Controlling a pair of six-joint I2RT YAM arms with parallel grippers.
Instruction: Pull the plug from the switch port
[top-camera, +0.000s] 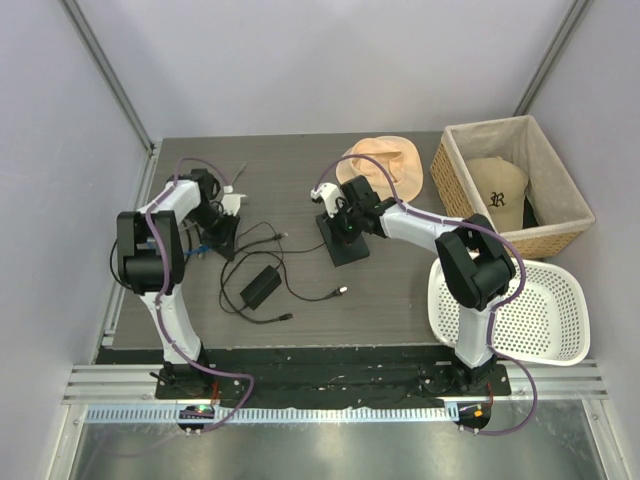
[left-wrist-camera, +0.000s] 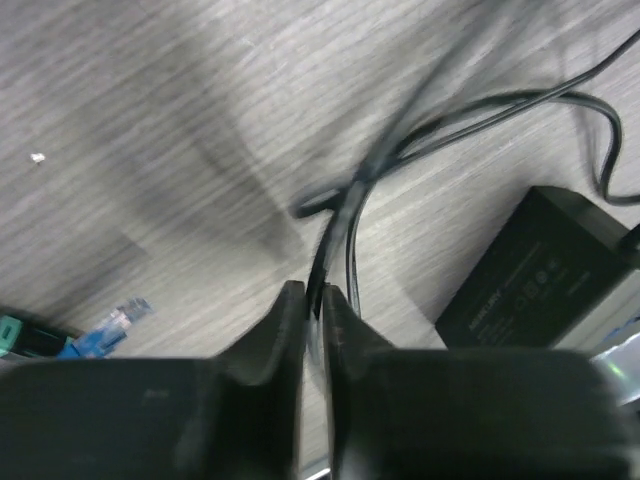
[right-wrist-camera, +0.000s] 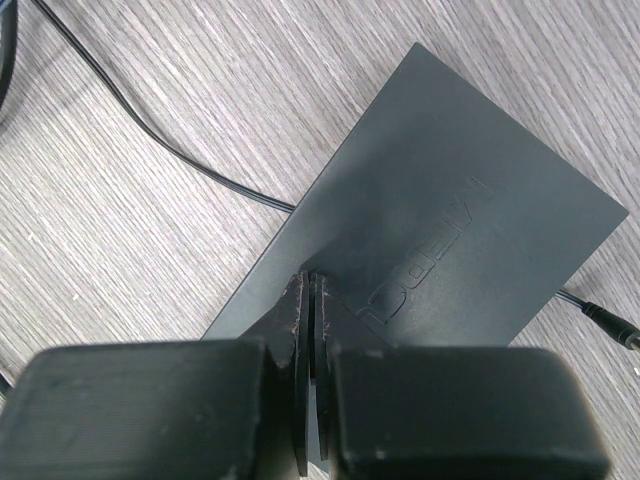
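The flat black switch box (top-camera: 345, 246) lies mid-table and fills the right wrist view (right-wrist-camera: 450, 220); its ports are hidden. My right gripper (top-camera: 340, 222) is shut and empty, its tips (right-wrist-camera: 310, 285) resting on the box's top. The blue cable's plug (left-wrist-camera: 122, 322) lies loose on the table, apart from the box; the cable shows beside my left arm (top-camera: 202, 247). My left gripper (top-camera: 222, 238) is shut (left-wrist-camera: 312, 292) on a thin black lead (left-wrist-camera: 350, 215) that runs up from between the fingers.
The black adapter brick (top-camera: 260, 287) lies near front centre, also in the left wrist view (left-wrist-camera: 545, 275). Its silver-tipped plug (top-camera: 343, 292) lies loose. A tan hat (top-camera: 382, 160), a wicker basket (top-camera: 452, 170) holding a cap, and a white basket (top-camera: 560, 275) are at the right.
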